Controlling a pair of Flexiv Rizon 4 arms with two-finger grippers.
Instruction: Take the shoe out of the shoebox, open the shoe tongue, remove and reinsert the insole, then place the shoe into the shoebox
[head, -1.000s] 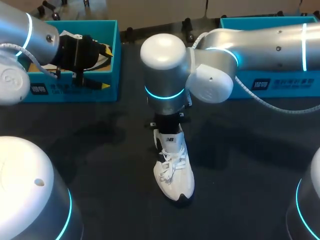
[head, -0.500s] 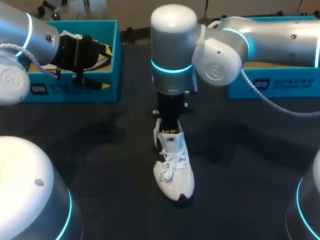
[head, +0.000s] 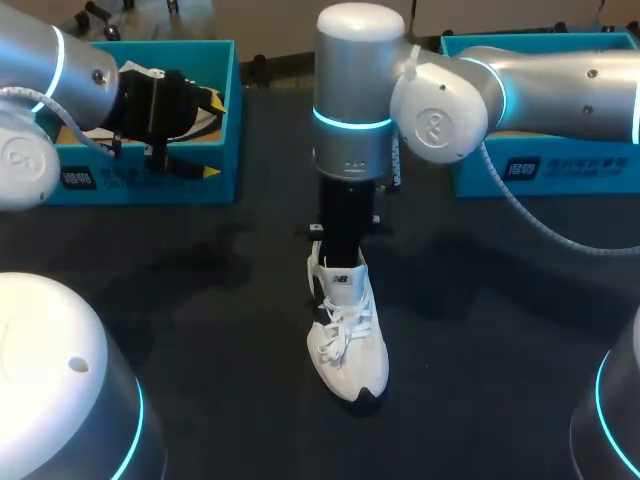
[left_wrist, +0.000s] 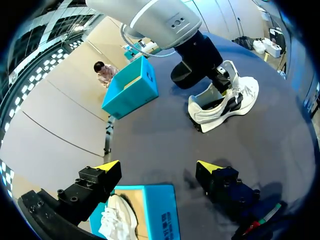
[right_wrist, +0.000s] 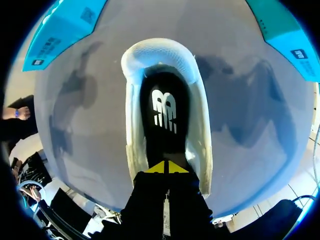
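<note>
Your right gripper (head: 339, 260) is standing upright over the dark table (head: 200, 330). Its fingers are dipping into the collar of the white lace-up sneaker (head: 350, 345), which is lying out of its box at the table's middle with its toe towards the near edge. I judge that this stance is giving the fingers a straight way down to the insole. Your left gripper (head: 212, 135) is waiting at the far left, above the open turquoise cardboard shoebox (head: 150, 185) and out of the working arm's way. A second turquoise shoebox (head: 560, 165) is sitting at the far right.

From the left wrist, the left gripper (left_wrist: 159, 167) is showing its yellow tips wide apart with nothing between them. Under it another white shoe (left_wrist: 117, 220) is lying in the shoebox (left_wrist: 160, 210), and the sneaker (left_wrist: 225, 105) is lying well beyond.

From the right wrist, the right gripper (right_wrist: 166, 167) is pressing its tips together, closed, at the tongue end of the sneaker (right_wrist: 202, 145), just above the black logo-printed insole (right_wrist: 164, 107). I cannot tell whether they are pinching anything.
</note>
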